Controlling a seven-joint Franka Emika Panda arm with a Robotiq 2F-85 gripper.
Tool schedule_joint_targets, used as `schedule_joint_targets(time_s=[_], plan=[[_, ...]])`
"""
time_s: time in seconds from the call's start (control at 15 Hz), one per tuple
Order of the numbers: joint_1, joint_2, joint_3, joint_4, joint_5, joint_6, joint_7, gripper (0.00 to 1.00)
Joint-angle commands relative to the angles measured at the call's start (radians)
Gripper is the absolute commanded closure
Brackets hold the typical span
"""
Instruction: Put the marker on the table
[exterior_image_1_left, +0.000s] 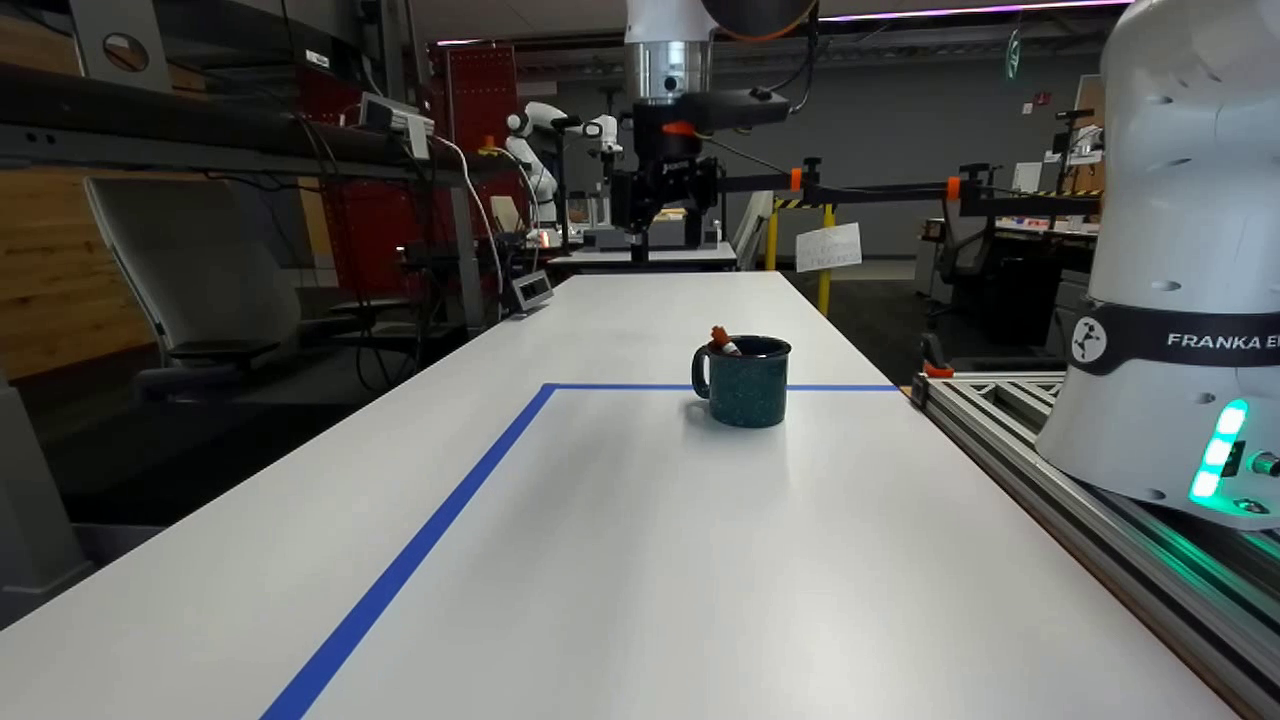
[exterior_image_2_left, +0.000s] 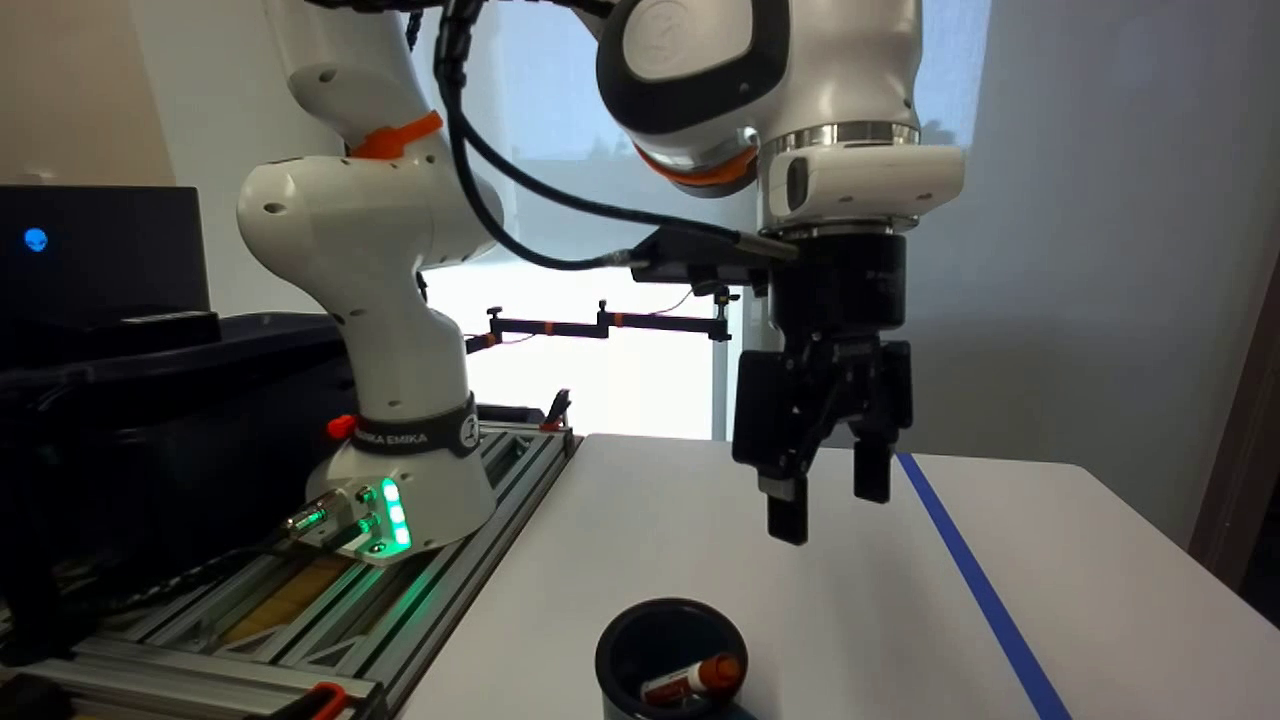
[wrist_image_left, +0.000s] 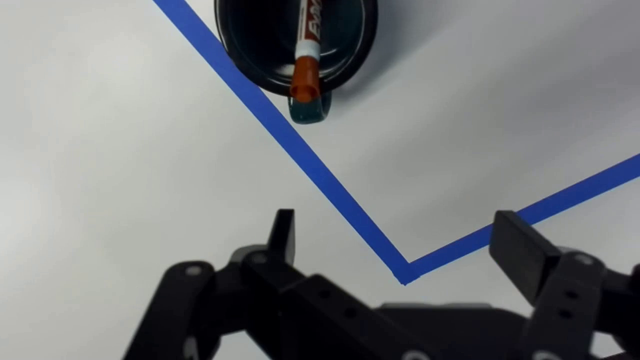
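Right of center in an exterior view, the gripper hangs above the table, fingers apart. At top center of the wrist view, the marker leans in a mug; approach seems in hand, next requiring alignment overhead.

In both exterior views, the black band of the robot base bears "FRANKA EMIKA", each time only in part. On the marker the letters "EXP" are readable. A dark panel carries a blue alien-head sign. One paper sheet is written too faintly to read.
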Motion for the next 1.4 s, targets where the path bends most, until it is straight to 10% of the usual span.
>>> schedule_joint_targets(time_s=[0.0, 1.33], plan=[[-0.005, 0.012, 0.000, -0.002, 0.003, 0.020, 0.003, 0.00], [-0.074, 0.072, -0.129, -0.116, -0.007, 0.283, -0.359, 0.00]])
